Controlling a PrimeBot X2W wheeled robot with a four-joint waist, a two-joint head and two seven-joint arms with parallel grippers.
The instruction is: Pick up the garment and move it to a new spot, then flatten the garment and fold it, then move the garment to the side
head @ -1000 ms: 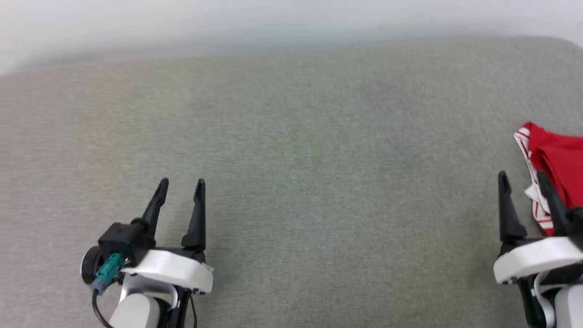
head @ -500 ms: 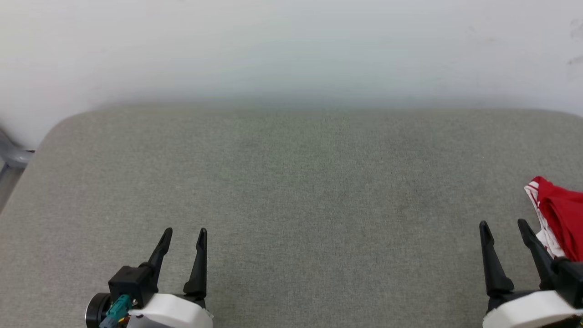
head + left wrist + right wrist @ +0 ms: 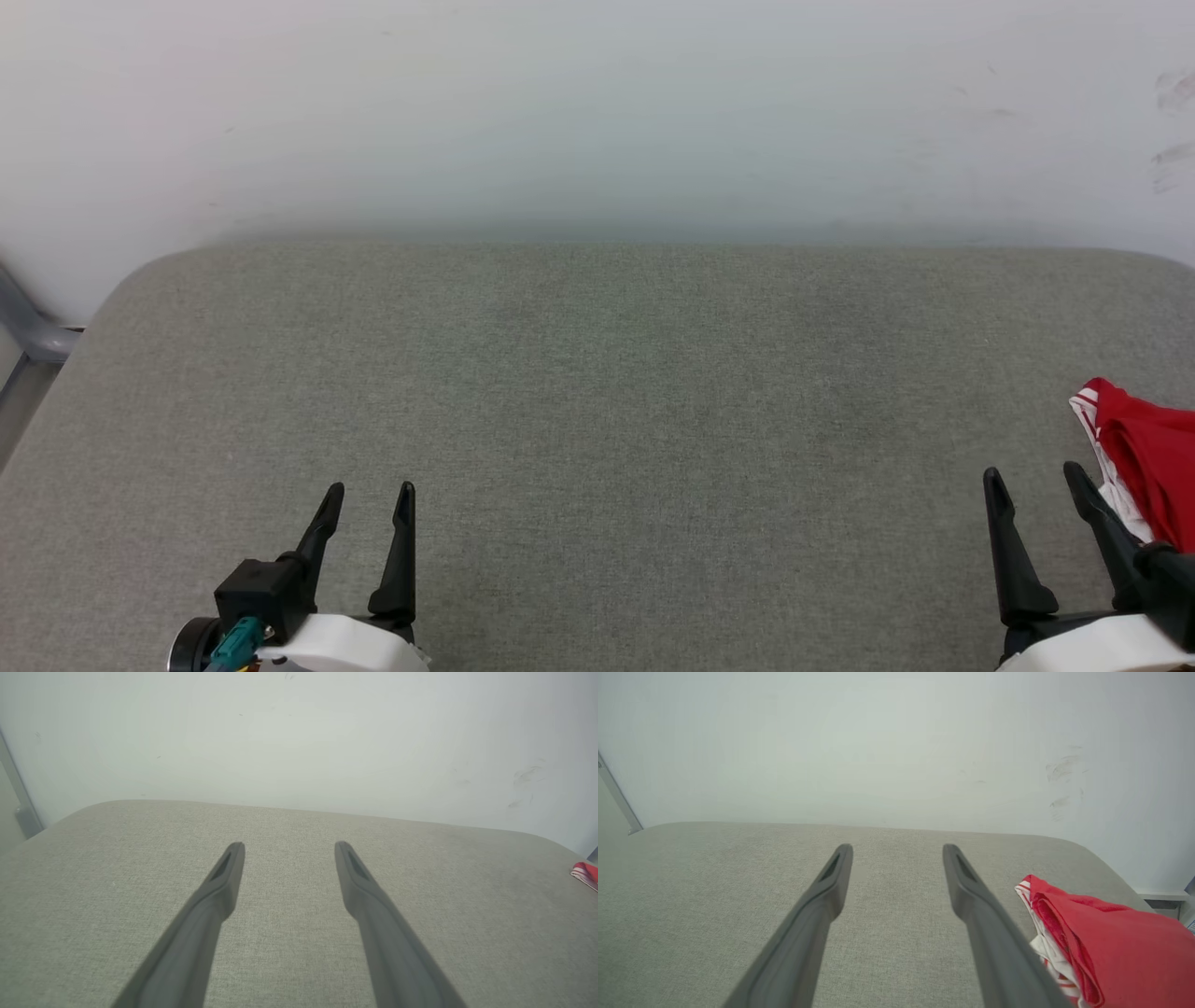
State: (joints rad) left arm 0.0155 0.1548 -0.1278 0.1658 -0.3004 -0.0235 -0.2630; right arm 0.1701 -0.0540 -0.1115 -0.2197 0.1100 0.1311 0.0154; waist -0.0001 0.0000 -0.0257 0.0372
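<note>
Whereas a second ago the grey pad (image 3: 597,392) took up nearly the whole head view, its far edge now sits lower in that view. A broad band of white wall (image 3: 597,112) stands behind it. The camera has tilted up; the things themselves have not shifted. Both grippers accordingly show lower in the view, cut off at their white housings.

Garment (image 3: 1144,448): red cloth with red-and-white striped trim and a fold of white. It is bunched in a loose heap on the pad's right edge and partly cut by the frame. Its lie against the pad is unchanged from the earlier frames.

Right gripper (image 3: 1033,471): over the pad's near right part, jaws apart, nothing between them. As it did a second ago, its outer finger (image 3: 1106,532) crosses in front of the heap's white trim and hides part of it. Whether it touches the cloth cannot be told. The right wrist view places the heap just beside that finger, on the side toward the pad's right edge.

Left gripper (image 3: 371,487): over the pad's near left part, jaws apart and empty, well apart from the garment. The left wrist view catches a striped corner of the cloth at the pad's far right edge.

Surroundings: a grey metal bar (image 3: 28,331) stands off the pad's far left corner. Faint scuff marks (image 3: 1172,93) show on the wall above the pad's right end.
</note>
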